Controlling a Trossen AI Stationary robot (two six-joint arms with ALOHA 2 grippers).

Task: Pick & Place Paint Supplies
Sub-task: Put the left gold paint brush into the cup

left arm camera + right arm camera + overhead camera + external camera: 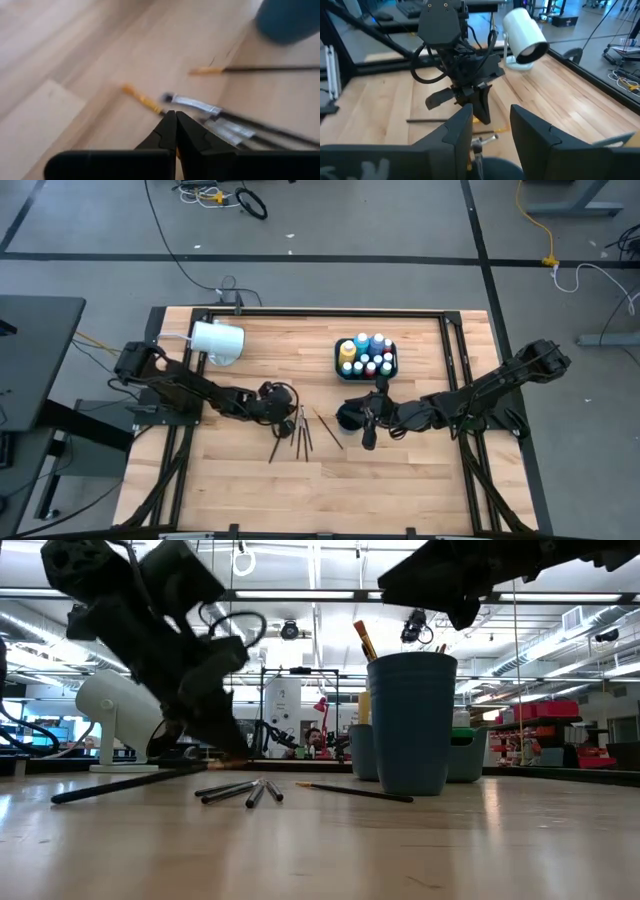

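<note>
Only the wrist shows left hand (175, 117) pinching brush (145, 101).

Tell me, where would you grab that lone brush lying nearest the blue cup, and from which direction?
Grip the lone brush mid-handle, coming straight down from above. It lies flat on the table, thin and long, apart from the clustered brushes, so fingers can probably straddle the handle crosswise without bumping the blue cup.

We find no readable text, labels, brands, numbers or signs in any view. The paint bottles (366, 358) are too small for us to make out any label, and the room beyond the table shows us nothing legible.
</note>
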